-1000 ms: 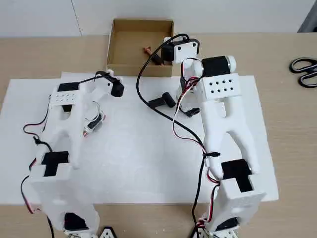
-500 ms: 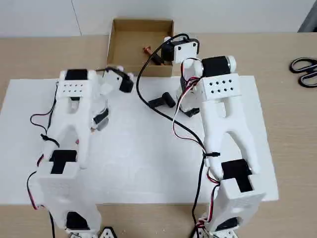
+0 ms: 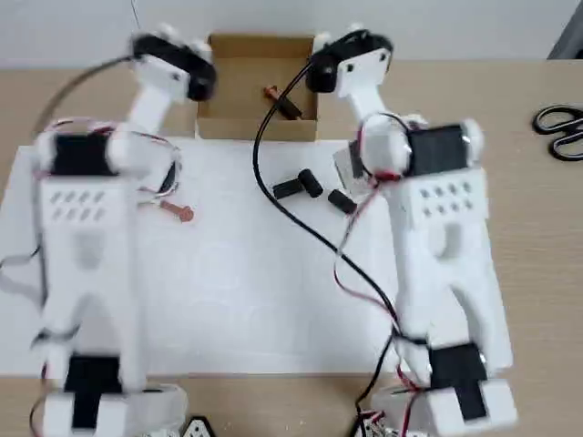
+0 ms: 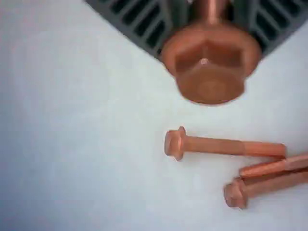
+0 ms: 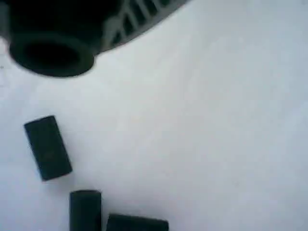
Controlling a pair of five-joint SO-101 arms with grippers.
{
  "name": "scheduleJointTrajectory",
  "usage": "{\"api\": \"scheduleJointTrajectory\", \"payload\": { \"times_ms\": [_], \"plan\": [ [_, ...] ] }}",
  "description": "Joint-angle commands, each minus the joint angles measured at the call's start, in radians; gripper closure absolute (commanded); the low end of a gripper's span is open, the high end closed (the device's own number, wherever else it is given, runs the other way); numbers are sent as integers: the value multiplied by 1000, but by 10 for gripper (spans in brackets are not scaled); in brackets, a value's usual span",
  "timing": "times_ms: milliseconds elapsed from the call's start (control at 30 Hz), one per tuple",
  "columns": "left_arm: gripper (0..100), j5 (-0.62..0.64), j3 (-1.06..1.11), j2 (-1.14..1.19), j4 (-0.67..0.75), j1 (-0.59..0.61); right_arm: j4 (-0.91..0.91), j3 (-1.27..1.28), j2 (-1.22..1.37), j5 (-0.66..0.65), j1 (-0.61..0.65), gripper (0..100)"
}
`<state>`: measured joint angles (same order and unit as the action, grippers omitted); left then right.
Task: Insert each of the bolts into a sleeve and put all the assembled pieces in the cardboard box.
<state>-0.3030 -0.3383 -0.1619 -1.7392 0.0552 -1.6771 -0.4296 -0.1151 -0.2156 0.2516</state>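
Observation:
My left gripper [image 4: 210,10] is shut on a copper bolt [image 4: 209,67], which hangs head down above the white sheet [image 4: 72,144]. Three more bolts [image 4: 224,146] lie close together on the sheet beneath it; one bolt [image 3: 178,211] shows beside the left arm in the high view. My right gripper [image 5: 77,21] is shut on a black sleeve [image 5: 50,50], held above three loose sleeves [image 5: 48,147]. In the high view those sleeves [image 3: 310,187] lie at the middle of the sheet. The cardboard box [image 3: 228,123] stands behind the sheet with one assembled piece [image 3: 282,102] inside.
Both arms stand tall over the white sheet [image 3: 246,291] and hide parts of it. A black cable [image 3: 273,196] loops from the right arm past the sleeves. Scissors [image 3: 560,127] lie on the wooden table at the far right.
Both arms have risen from the sheet. The left one lifted a bolt off the pile, the right one lifted a sleeve away from the loose sleeves.

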Motion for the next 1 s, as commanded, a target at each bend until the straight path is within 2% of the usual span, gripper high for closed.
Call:
{"api": "scheduleJointTrajectory", "payload": {
  "times_ms": [0,233,400,500,633,767,900,967],
  "plan": [
    [995,63,-30,-222,-12,-9,4,-3,-171,-11,-4,995],
    [995,230,189,-463,58,-9,12,126,-423,-5,-4,995],
    [995,425,386,-597,244,-9,12,302,-550,-3,-4,995],
    [995,522,516,-657,382,-55,24,442,-605,0,-4,995],
    [995,631,670,-738,569,-144,156,621,-684,103,-1,995],
    [995,692,794,-813,721,-206,320,825,-800,180,79,995],
    [995,738,903,-859,825,-215,427,1049,-937,143,165,995],
    [995,749,952,-873,868,-216,503,1142,-1003,120,166,995]
  ]
}}
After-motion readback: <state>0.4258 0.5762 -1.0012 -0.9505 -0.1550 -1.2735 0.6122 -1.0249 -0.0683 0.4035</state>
